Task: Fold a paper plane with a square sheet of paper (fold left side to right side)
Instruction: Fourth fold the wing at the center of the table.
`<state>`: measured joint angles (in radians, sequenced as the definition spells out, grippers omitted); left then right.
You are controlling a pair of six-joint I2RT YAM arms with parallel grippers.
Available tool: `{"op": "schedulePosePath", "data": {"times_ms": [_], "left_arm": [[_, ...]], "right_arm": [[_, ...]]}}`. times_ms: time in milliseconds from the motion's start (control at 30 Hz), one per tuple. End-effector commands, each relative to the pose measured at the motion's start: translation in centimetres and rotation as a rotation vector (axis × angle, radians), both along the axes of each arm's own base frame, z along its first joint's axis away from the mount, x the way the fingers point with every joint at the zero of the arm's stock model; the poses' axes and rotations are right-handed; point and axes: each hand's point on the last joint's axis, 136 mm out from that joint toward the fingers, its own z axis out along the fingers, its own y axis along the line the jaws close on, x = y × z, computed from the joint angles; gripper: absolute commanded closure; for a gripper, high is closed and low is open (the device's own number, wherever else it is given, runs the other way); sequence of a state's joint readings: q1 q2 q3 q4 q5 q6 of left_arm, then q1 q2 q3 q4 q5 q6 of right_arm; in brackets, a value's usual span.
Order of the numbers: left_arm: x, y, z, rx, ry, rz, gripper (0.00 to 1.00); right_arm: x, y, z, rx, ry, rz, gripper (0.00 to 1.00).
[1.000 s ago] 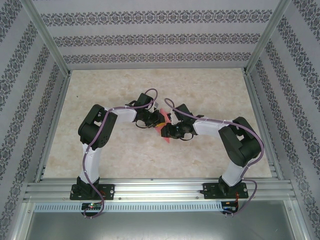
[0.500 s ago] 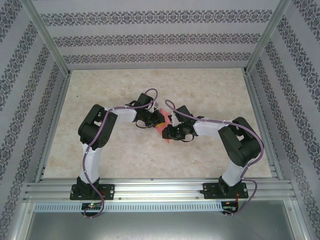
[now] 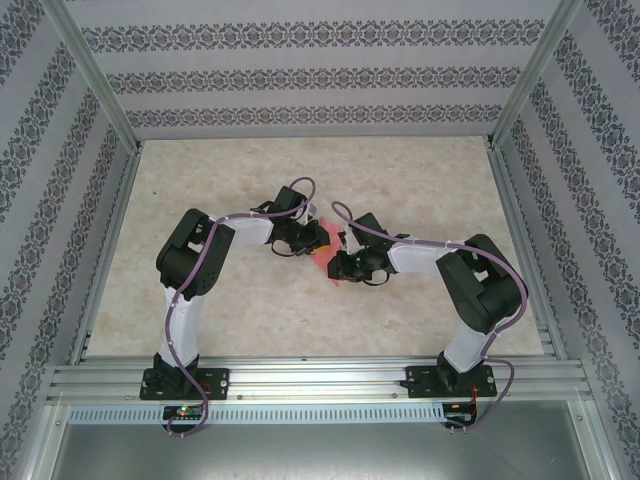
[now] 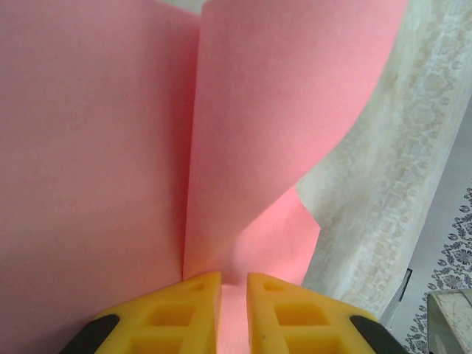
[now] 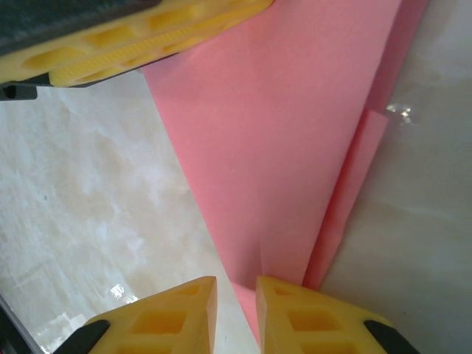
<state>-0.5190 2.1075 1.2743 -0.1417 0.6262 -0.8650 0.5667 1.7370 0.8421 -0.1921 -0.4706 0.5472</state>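
Item: sheet of paper [image 3: 326,262], salmon-pink, plain, part-folded. We found it at the middle of the pale marbled bench [image 3: 420,180], between the two arm ends, which met there from either side.

Condition: in the left wrist view we noted the sheet [image 4: 96,147] standing up from the bench, with one flap curling over towards the right and a lengthwise crease running down to the fingertips. In the right wrist view the sheet [image 5: 273,147] narrowed to a point at the near end, with a second layer showing along its right edge.

Left pincer [image 4: 234,310]: we recorded it closed down to a thin slit on the bottom edge of the sheet, the pink paper passing between the yellow tips. One of its fingers [image 5: 125,40] lay across the sheet's far end in the right wrist view.

Right pincer [image 5: 236,310]: nearly closed, a narrow gap left, with the sheet's pointed end reaching into that gap beside the right-hand tip. We could not tell whether the pads pressed the paper.

Surroundings: patterned wall panels [image 3: 320,75] and an aluminium frame [image 3: 300,375].
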Motion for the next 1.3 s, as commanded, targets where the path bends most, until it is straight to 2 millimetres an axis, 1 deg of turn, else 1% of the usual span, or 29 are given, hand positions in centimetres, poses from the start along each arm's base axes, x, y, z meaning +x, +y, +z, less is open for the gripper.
{"op": "schedulePosePath", "data": {"times_ms": [0,167,333,500,700,900,967,1033,1067,1200,1267], "left_arm": [[-1.8,1.8,-3.9,0.129,0.072,0.011,0.81],[-1.8,1.8,-4.0,0.131,0.074,0.009,0.81],[-1.8,1.8,-4.1,0.132,0.075,0.009,0.81],[-1.9,1.8,-4.1,0.133,0.078,0.007,0.81],[-1.8,1.8,-4.0,0.134,0.074,0.008,0.81],[-1.8,1.8,-4.1,0.136,0.075,0.006,0.81],[-1.8,1.8,-4.1,0.135,0.076,0.005,0.81],[-1.8,1.8,-4.0,0.134,0.075,0.006,0.81],[-1.8,1.8,-4.0,0.133,0.075,0.004,0.81],[-1.9,1.8,-4.0,0.134,0.075,0.006,0.81],[-1.9,1.8,-4.0,0.132,0.075,0.006,0.81]], "right_arm": [[-1.5,-1.8,-1.4,-0.079,0.045,0.001,0.8],[-2.6,-2.5,-2.2,-0.116,0.088,-0.001,0.86],[-4.0,-3.1,-2.9,-0.127,0.133,-0.007,0.89],[-5.6,-3.6,-3.4,-0.163,0.179,0.005,0.9],[-7.3,-4.1,-3.6,-0.189,0.211,0.029,0.9],[-7.9,-4.4,-3.2,-0.216,0.219,0.055,0.9],[-7.7,-4.3,-2.8,-0.214,0.211,0.058,0.9],[-7.2,-4.1,-1.9,-0.195,0.181,0.053,0.9],[-6.8,-4.0,-1.1,-0.177,0.156,0.047,0.89],[-4.2,-3.1,2.7,-0.037,0.044,-0.013,0.87],[-3.1,-2.7,4.0,0.013,0.001,-0.03,0.86]]}}
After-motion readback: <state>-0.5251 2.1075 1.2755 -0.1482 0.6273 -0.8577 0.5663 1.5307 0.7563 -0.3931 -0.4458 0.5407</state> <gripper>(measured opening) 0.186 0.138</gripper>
